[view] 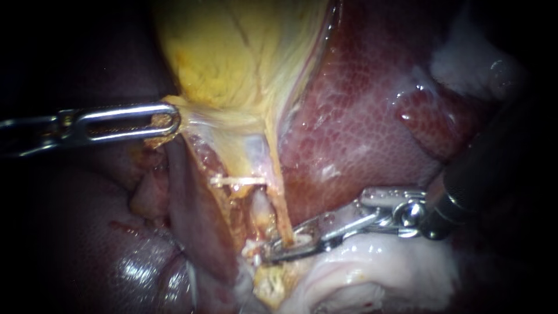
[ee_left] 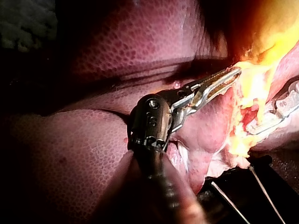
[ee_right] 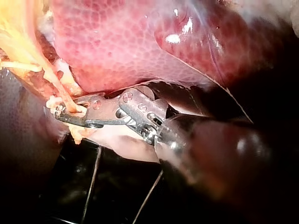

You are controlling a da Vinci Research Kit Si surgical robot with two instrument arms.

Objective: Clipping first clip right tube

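Right instrument astride thin yellow tube

Your right tube is a thin, pale yellow cord, bare and glistening, and it runs straight with no slack. In the endoscope view it starts near the centre, just under the yellow gallbladder. From there it slants down toward 5 o'clock and ends close to 6 o'clock, where it meets the tip of your right tool. In the right wrist view the same cord lies across that tip.
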